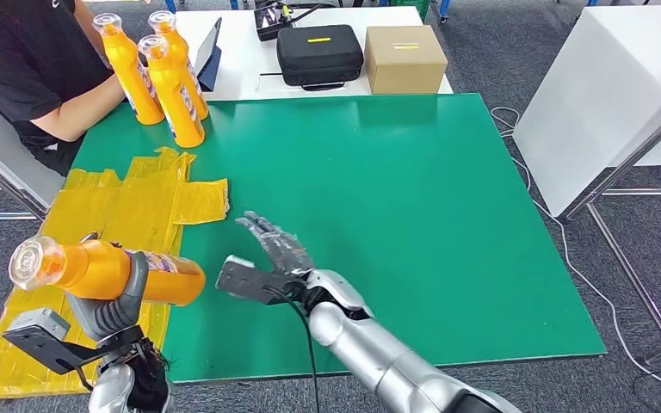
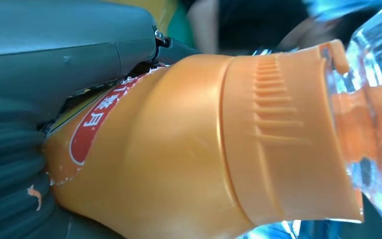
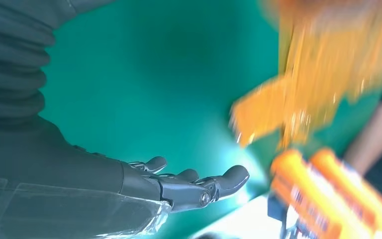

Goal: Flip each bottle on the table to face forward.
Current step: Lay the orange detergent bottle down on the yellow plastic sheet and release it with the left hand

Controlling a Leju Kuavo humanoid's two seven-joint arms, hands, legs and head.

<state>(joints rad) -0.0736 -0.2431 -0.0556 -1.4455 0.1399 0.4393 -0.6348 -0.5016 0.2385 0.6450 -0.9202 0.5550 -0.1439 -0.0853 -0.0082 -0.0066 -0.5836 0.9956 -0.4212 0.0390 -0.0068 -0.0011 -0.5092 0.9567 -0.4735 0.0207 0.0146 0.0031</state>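
A green table top [image 1: 413,215] is seen over grey carpet, with a white table [image 1: 241,52] butted against its far edge and a second white surface [image 1: 620,86] standing apart beyond its right edge. On the white table, a black case [image 1: 318,53] and a cardboard box [image 1: 404,58] are set side by side. A yellow plastic sheet [image 1: 129,215] is spread over the green table top's left part and hangs past its near edge. Three upright orange bottles [image 1: 162,77] are grouped at the green table top's far left corner, beside a seated person [image 1: 26,60] whose forearm rests there.

One orange bottle [image 1: 103,268] is held off the surface, above the green table top's near left corner. Its long axis is roughly horizontal; the clear cap points left, the base right. The left hand [image 1: 108,301] is clamped around its body. In the left wrist view the red label and ribbed orange collar [image 2: 278,129] are visible.

The right hand [image 1: 267,254] is held over the green table top, just right of the bottle, fingers apart and extended, holding nothing.
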